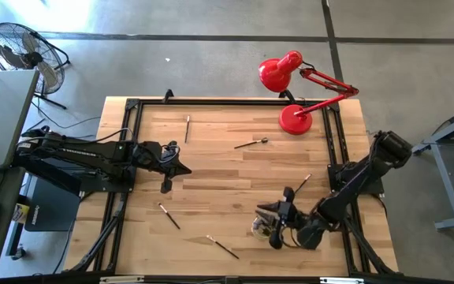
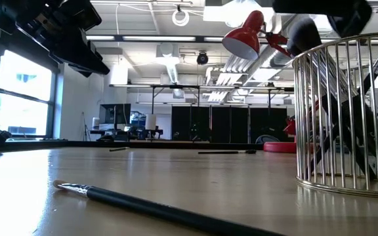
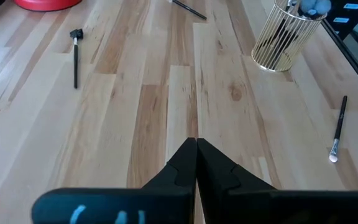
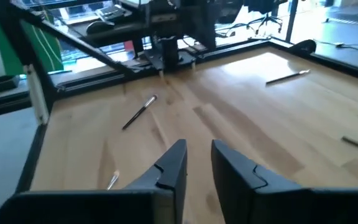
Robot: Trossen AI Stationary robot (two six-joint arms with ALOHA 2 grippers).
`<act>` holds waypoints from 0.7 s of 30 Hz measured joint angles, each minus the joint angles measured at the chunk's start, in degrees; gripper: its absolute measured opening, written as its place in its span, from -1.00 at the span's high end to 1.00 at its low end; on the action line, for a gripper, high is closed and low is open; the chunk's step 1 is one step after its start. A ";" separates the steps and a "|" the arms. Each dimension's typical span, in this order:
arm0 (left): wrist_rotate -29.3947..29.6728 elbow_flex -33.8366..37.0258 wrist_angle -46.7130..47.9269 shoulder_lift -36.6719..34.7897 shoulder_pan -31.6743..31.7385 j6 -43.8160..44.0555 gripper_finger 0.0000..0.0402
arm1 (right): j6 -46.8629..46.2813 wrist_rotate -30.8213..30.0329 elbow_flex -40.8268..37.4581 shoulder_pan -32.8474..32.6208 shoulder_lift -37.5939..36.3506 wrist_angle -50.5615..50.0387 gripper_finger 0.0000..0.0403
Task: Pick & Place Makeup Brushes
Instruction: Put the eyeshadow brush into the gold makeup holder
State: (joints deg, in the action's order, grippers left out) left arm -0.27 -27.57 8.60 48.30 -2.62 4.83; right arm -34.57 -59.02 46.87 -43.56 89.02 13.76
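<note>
Several makeup brushes lie flat on the wooden table: one far left [image 1: 187, 128], one mid-far [image 1: 251, 143], one beside the right arm [image 1: 302, 184], two near the front [image 1: 169, 215] [image 1: 222, 247]. The front one fills the low view's foreground [image 2: 143, 203]. A gold wire cup [image 1: 262, 229] [image 3: 284, 34] stands near the front right, with dark sticks inside it. My right gripper [image 1: 265, 210] [image 4: 197, 155] hovers just above the cup, nearly shut, with nothing between its fingers. My left gripper [image 1: 181, 168] [image 3: 196, 149] waits shut at mid-left, above the table.
A red desk lamp [image 1: 294, 87] stands at the far right corner. A black frame [image 1: 211, 102] rims the table. Bare wood [image 1: 227, 181] lies between the two grippers.
</note>
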 joint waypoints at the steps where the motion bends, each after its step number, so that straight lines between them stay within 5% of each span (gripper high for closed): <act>1: 0.00 0.00 -0.15 0.45 0.01 -0.04 1.00 | 0.59 1.40 0.00 1.24 -0.68 -0.20 0.72; 6: 0.47 0.02 0.07 2.12 -0.01 -0.52 1.00 | 1.64 14.58 0.00 9.71 -3.95 -1.45 0.96; 13: 0.44 0.04 1.02 4.16 -0.01 -4.65 1.00 | 1.81 31.55 1.10 23.41 -5.52 -3.43 0.99; 21: 1.11 0.03 10.21 4.10 -0.03 -3.76 1.00 | 5.86 41.39 21.22 33.35 3.90 -26.39 1.00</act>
State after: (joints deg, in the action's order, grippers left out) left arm 0.84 -27.54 18.81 52.40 -2.65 1.07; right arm -28.72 -17.62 68.10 -10.21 92.92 -12.63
